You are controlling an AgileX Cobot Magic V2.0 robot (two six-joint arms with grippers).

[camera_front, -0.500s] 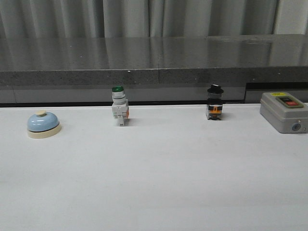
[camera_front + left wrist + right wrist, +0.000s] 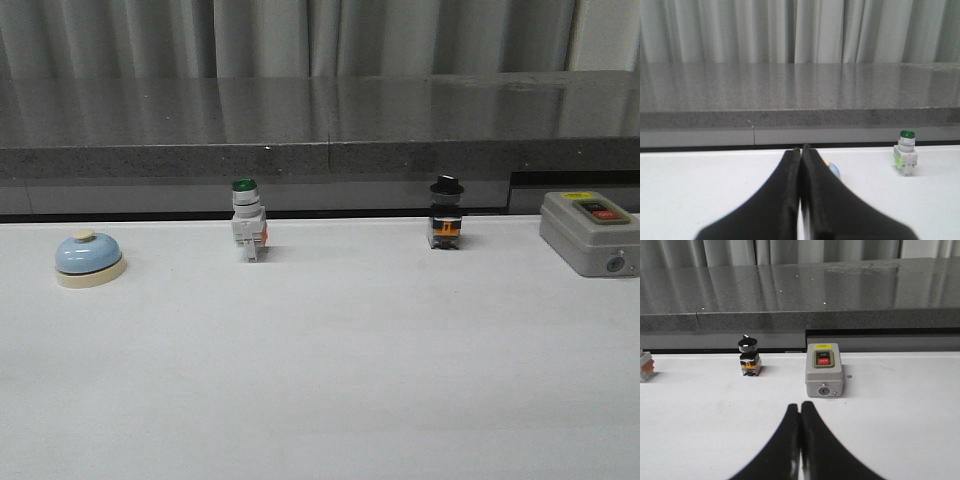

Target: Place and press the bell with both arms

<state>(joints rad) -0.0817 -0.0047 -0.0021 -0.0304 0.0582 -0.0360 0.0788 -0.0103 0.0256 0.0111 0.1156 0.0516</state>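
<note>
The light-blue bell (image 2: pixel 90 257) with its cream base and button stands on the white table at the far left of the front view. Neither arm shows in that view. In the left wrist view my left gripper (image 2: pixel 800 149) is shut with nothing in it, and a sliver of the bell (image 2: pixel 834 171) peeks out just beyond its right finger. My right gripper (image 2: pixel 800 405) is also shut and empty, hovering over bare table well short of the grey switch box (image 2: pixel 824 369).
A green-capped white pushbutton (image 2: pixel 247 219) and a black-capped switch (image 2: pixel 446 212) stand along the table's back edge. The grey ON/OFF box (image 2: pixel 590 232) sits at the back right. A dark stone ledge (image 2: pixel 320 125) runs behind the table.
</note>
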